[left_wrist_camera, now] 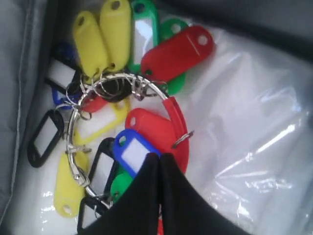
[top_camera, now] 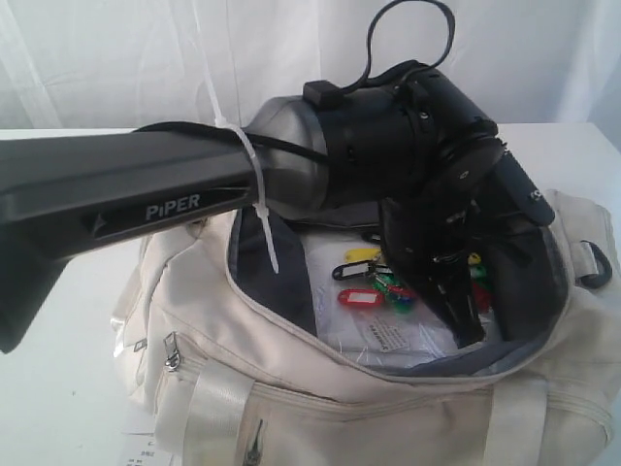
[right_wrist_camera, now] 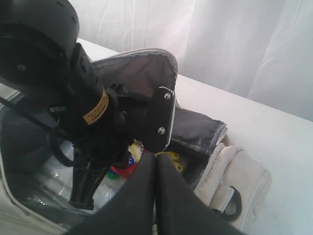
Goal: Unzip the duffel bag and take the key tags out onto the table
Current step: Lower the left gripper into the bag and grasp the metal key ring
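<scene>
The duffel bag (top_camera: 291, 388) lies unzipped. The left gripper (left_wrist_camera: 159, 157) reaches inside to the key tags (left_wrist_camera: 146, 125) on the plastic-wrapped packet (left_wrist_camera: 254, 122), its jaws together, perhaps pinching a tag. The right gripper (right_wrist_camera: 156, 157), jaws closed and empty, hangs by the bag's right end, probably to keep clear.

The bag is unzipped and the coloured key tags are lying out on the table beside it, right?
No. The duffel bag is unzipped, but the key tags lie inside it on a clear plastic packet, not on the table, as the exterior view shows.
</scene>
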Controlling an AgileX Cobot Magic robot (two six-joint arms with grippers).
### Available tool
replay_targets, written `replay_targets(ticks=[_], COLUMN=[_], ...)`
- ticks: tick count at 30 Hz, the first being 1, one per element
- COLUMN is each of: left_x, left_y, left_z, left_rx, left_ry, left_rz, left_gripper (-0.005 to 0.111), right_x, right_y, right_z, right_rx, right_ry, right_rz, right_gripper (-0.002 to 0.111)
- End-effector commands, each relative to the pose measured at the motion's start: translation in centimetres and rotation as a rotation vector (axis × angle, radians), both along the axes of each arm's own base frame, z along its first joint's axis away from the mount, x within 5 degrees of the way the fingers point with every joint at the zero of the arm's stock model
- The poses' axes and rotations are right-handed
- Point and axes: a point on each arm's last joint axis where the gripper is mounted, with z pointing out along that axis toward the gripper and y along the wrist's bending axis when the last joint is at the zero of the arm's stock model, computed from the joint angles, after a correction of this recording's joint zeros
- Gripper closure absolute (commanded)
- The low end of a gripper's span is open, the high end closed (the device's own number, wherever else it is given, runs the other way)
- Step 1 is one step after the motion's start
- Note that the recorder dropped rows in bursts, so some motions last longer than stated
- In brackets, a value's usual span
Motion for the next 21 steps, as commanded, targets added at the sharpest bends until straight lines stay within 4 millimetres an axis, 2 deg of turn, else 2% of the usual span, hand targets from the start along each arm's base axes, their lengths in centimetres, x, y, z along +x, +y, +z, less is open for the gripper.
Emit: replay_targets(ticks=[1, 5, 9, 13, 15, 17, 18, 21], left_x=[0.3, 0.4, 0.7, 0.7, 0.7, 0.7, 0.7, 0.6], left_y=[-0.4, -0.8, -1.3, -1.4, -1.3, -1.3, -1.3, -1.4], left_z=[0.8, 0.5, -1.4, -1.7, -1.9, -1.9, -1.9, -1.9], left_rx=[-0.095, -0.112, -0.089, -0.086, -0.072, -0.076, -0.079, -0.076], left_ry=[-0.017, -0.024, -0.008, 0.001, 0.008, 0.011, 0.012, 0.010], left_rz=[0.030, 0.023, 0.024, 0.043, 0.046, 0.047, 0.047, 0.038], left_gripper=[0.107, 0.107, 0.107, 0.106, 0.094, 0.072, 0.065, 0.054], right_x=[0.0, 0.0, 0.0, 0.0, 0.0, 0.0, 0.0, 0.0], right_y=[0.0, 0.0, 0.0, 0.0, 0.0, 0.0, 0.0, 0.0], right_z=[-0.2, -0.2, -0.2, -0.2, -0.2, -0.2, -0.2, -0.2], right_rx=[-0.003, -0.003, -0.003, 0.000, 0.000, 0.000, 0.000, 0.000], right_ry=[0.000, 0.000, 0.000, 0.004, 0.004, 0.004, 0.004, 0.004], right_rz=[0.000, 0.000, 0.000, -0.002, -0.002, -0.002, -0.002, -0.002], right_gripper=[0.108, 0.108, 0.108, 0.108, 0.108, 0.108, 0.108, 0.108])
